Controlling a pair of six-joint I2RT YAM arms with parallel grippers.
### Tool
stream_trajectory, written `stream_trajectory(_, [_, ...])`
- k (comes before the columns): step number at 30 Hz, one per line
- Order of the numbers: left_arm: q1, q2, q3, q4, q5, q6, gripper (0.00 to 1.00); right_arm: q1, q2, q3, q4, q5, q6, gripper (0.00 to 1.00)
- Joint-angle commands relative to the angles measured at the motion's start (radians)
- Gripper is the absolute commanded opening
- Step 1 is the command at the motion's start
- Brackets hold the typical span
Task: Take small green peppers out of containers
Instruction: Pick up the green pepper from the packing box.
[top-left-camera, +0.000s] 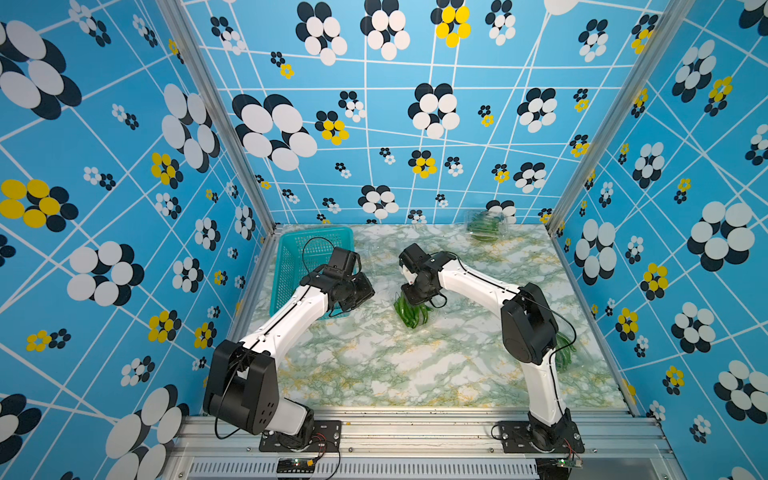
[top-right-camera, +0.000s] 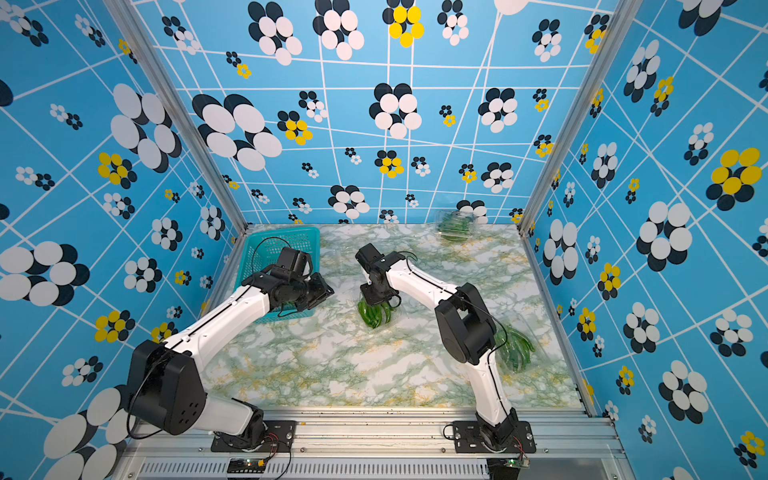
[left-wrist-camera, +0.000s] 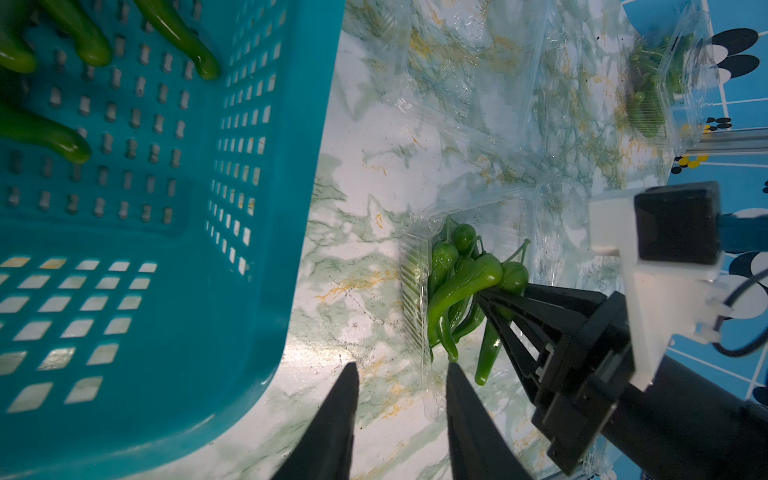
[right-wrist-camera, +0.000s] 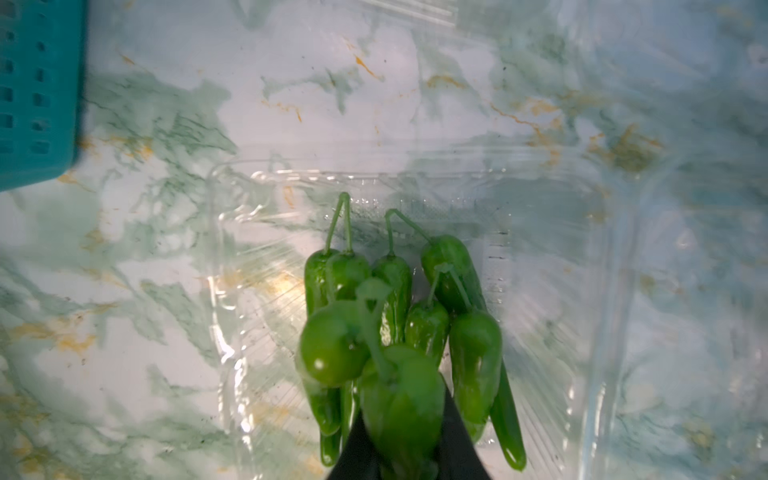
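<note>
My right jaws are clamped on a small green pepper (right-wrist-camera: 399, 374) over an open clear container (right-wrist-camera: 540, 199) mid-worktop (top-left-camera: 374, 374). My left jaws stand apart, empty, beside the teal basket (left-wrist-camera: 249, 249), which holds more peppers. A second container (top-left-camera: 484, 226) of peppers sits at the back edge, and a third container (top-right-camera: 515, 345) near the right edge.

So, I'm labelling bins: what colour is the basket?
The basket is teal, clearest in the left wrist view.
</note>
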Motion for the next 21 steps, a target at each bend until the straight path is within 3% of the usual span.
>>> stream_trajectory(1, [0.012,-0.005,-0.008,0.016,0.006,0.013,0.37,0.005,-0.054,0.035,-0.059,0.003,-0.018,0.11])
stream_trajectory(10, [0.057,-0.069,0.01,-0.019,-0.002,0.033,0.37,0.006,-0.065,0.12,-0.057,-0.056,-0.02,0.06])
stream_trajectory(16, [0.18,-0.144,0.007,-0.074,0.036,0.078,0.38,0.014,0.022,0.362,-0.102,-0.178,-0.027,0.05])
stream_trajectory(21, [0.295,-0.187,-0.033,-0.087,0.097,0.103,0.38,0.059,0.182,0.617,-0.152,-0.224,-0.034,0.07])
